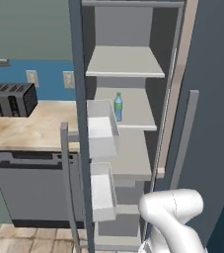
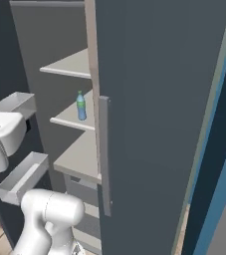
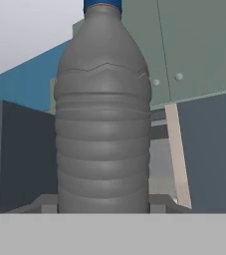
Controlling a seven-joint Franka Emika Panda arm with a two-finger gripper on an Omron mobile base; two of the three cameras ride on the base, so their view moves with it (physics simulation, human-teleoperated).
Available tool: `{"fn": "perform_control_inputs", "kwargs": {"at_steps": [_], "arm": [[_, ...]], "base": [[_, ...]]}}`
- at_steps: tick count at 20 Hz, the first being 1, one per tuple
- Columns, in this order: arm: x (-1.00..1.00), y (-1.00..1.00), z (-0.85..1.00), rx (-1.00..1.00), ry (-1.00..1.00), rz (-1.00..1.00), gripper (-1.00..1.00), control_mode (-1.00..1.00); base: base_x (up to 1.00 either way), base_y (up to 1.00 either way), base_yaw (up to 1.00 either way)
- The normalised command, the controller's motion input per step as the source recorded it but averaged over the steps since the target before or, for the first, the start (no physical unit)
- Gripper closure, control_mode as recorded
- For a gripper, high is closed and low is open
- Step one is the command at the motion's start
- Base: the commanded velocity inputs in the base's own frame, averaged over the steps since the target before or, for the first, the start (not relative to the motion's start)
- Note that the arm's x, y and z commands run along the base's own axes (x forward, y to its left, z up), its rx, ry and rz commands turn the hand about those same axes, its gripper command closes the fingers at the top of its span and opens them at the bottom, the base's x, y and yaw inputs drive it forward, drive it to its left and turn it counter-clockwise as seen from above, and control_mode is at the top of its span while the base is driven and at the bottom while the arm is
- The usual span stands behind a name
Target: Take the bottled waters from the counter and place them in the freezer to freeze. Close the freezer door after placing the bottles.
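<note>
I have my claw clamped on the grey bottle [image 3: 103, 114], which stands upright right in front of it, so close its body blocks most of what lies ahead. I hold it upright so it can stand on a shelf. Beyond the claw, the freezer [image 1: 128, 118] is open, its door [image 1: 79, 123] swung wide to give me room. The blue bottle [image 1: 118, 107] already stands on a middle shelf [image 1: 138, 111], well ahead of my claw. By my judgement 1 of 2 bottles is placed; this one goes beside it, then the door shuts. The tabletop [image 1: 29, 131] lies off to the side.
</note>
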Motion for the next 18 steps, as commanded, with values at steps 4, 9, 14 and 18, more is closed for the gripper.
{"fn": "perform_control_inputs", "kwargs": {"at_steps": [4,9,14,18], "arm": [[0.0,0.0,0.0,0.0,0.0,0.0,1.0,1.0],[0.0,0.0,0.0,0.0,0.0,0.0,1.0,1.0],[0.0,0.0,0.0,0.0,0.0,0.0,1.0,1.0],[0.0,0.0,0.0,0.0,0.0,0.0,1.0,1.0]], "base": [[-0.06,-0.38,0.06],[-0.1,-0.06,0.07],[0.0,-0.08,0.04],[0.01,0.0,0.01]]}}
